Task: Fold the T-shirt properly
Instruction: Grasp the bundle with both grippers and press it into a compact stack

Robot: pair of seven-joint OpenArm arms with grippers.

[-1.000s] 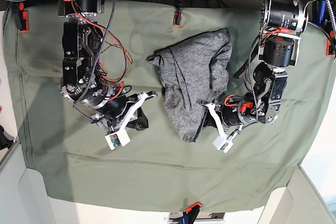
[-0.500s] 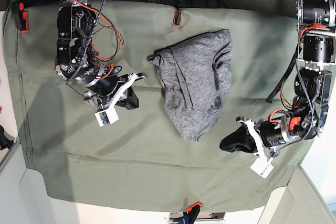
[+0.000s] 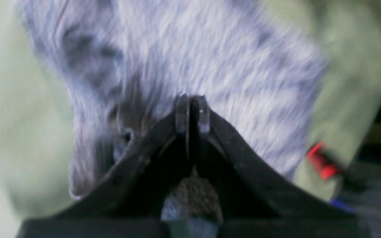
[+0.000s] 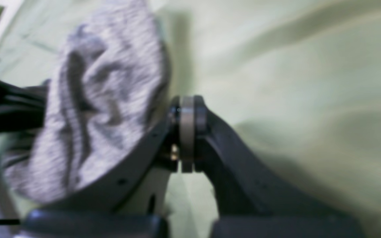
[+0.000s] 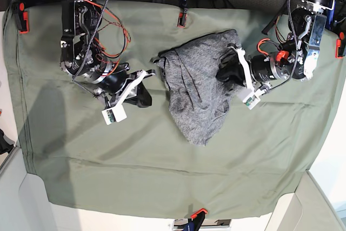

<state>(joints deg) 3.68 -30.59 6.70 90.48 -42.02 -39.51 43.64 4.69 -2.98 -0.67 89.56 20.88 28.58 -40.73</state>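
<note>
The heather-grey T-shirt [image 5: 199,87] lies crumpled in a loose heap on the middle of the olive cloth. My left gripper [image 5: 223,74] sits at the heap's right edge, over the fabric. In the left wrist view its fingertips [image 3: 190,110] are pressed together with the blurred T-shirt [image 3: 210,59] beneath them, and no fabric shows pinched between them. My right gripper [image 5: 145,100] hovers left of the heap, a short gap from it. In the right wrist view it is shut [image 4: 187,109] and empty, with the T-shirt [image 4: 104,99] to its left.
The olive table cloth [image 5: 135,160] covers the whole table and is held by red clamps at the back edge [image 5: 183,19], the front edge [image 5: 199,213] and the back left corner [image 5: 22,17]. Red and black cables hang along the right arm [image 5: 86,52].
My left arm has swung from the front right of the table back up to the shirt's right edge. The right gripper has shifted slightly toward the shirt. The shirt's shape is unchanged.
</note>
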